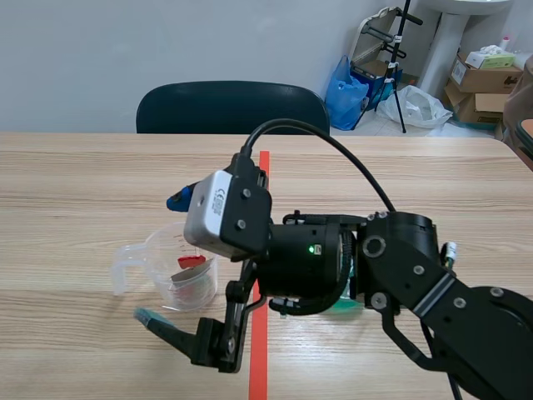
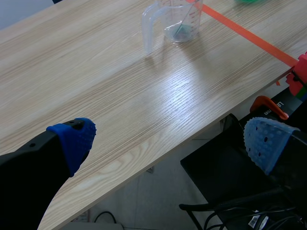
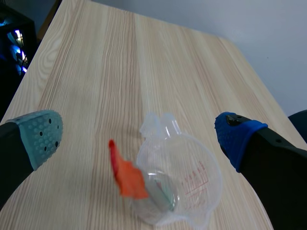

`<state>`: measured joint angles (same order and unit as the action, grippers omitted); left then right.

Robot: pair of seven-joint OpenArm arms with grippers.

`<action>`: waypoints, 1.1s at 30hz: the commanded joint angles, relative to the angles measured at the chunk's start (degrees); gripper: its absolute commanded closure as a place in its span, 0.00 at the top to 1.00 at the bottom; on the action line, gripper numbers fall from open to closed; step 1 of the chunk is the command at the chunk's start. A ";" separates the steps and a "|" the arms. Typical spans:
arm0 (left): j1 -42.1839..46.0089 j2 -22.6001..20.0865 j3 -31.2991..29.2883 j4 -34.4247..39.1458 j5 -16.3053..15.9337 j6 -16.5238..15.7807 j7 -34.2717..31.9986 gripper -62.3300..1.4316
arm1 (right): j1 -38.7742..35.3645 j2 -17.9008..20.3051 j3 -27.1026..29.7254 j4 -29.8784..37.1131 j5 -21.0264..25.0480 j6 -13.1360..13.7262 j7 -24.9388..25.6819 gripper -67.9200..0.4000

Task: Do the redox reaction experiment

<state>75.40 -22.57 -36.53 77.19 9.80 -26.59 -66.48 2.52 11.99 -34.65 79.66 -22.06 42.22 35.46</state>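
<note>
A clear plastic measuring cup (image 1: 166,271) with a handle stands on the wooden table, left of the orange tape line (image 1: 260,350). A grey strip with an orange-red tab (image 3: 127,175) leans inside the cup (image 3: 180,187). My right gripper (image 1: 165,258) reaches past the tape and hangs open over the cup, one pad on each side and clear of it. My left gripper (image 2: 168,139) is open and holds nothing. It hovers at the table's near edge, with the cup (image 2: 175,21) far ahead. The left arm does not show in the scene view.
A green object (image 1: 343,305) sits mostly hidden behind my right arm. A dark chair back (image 1: 233,107) stands beyond the far table edge. Boxes (image 1: 483,79) and bags lie on the floor at the back right. Below the near edge are dark gear and cables (image 2: 230,191).
</note>
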 commanded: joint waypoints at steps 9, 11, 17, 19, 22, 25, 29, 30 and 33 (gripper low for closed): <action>0.04 1.73 -0.17 0.42 -1.14 -0.07 -1.05 1.00 | -8.39 8.15 3.10 9.11 3.65 -5.20 3.67 1.00; 0.04 2.73 -0.15 0.46 -1.11 -0.04 -1.05 1.00 | -11.17 9.09 6.01 11.47 5.92 -5.20 2.80 1.00; 0.04 6.71 -0.13 1.86 -0.92 -0.02 -1.46 1.00 | -19.26 9.44 17.66 17.94 11.56 -5.20 -2.51 1.00; 0.04 8.17 -0.13 3.13 -0.52 0.00 -1.51 1.00 | -21.59 9.42 21.55 20.35 13.44 -5.20 -4.07 1.00; 0.04 10.38 -0.02 5.84 -0.48 0.11 -1.46 1.00 | -24.94 9.42 26.77 24.26 17.53 -5.18 -7.76 1.00; 0.04 12.55 0.85 8.52 -0.46 0.11 -1.36 1.00 | -28.61 9.42 31.01 28.11 21.73 -5.20 -11.26 1.00; 0.04 14.99 2.60 10.78 -0.07 0.44 -0.28 1.00 | -33.94 9.40 35.85 33.09 26.16 -5.42 -12.76 1.00; 0.04 15.50 2.82 11.13 -0.07 0.39 0.17 1.00 | -35.32 9.31 36.89 34.38 26.71 -5.84 -13.20 1.00; -1.81 16.96 3.19 11.39 -0.07 0.39 2.78 1.00 | -39.19 9.27 39.28 38.34 27.96 -7.39 -15.26 1.00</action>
<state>74.46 -5.78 -33.26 88.44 10.44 -26.30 -63.42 -36.42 21.34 4.71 116.99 4.69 35.11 19.84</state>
